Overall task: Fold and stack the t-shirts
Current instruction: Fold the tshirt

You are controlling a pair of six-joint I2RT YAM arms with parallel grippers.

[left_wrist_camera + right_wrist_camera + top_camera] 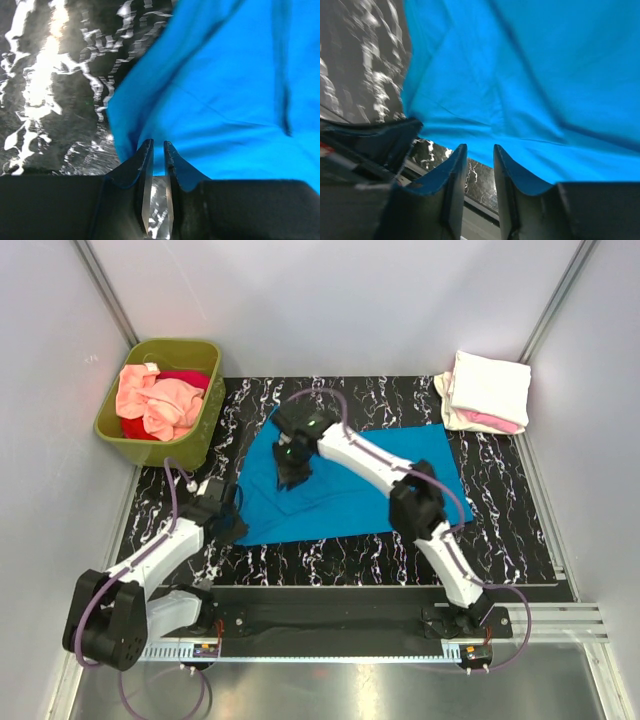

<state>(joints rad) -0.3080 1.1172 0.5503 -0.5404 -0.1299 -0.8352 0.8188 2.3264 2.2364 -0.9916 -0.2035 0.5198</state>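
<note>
Near the table's front-left, at the closest corner of the bright blue soft-cloth t-shirt [370, 480], the left gripper [156, 145] stands with its jaws almost together. Only a slit between them shows the glossy black white-veined mat [500, 530]. Its tips meet the rumpled hem, but I cannot tell whether any cloth is nipped. A little farther in, over the shirt's left side, the right gripper [476, 147] has its jaws parted with nothing between them, the cloth lying just beyond the tips.

The shirt looks light, limp and not fragile. It would likely sag from any single hold and slide easily on the mat, so pinching two corners along one edge, both layers together, seems best. It lies mostly flat across the mat's middle, softly creased, with its left edge rucked.

Farther back, at the left, an olive-green plastic tub [112, 428] holds crumpled salmon-peach shirts [155, 400] and a red shirt [186, 378]. At the right, a folded cream-white shirt [490, 385] rests on a pink shirt [500, 423].
</note>
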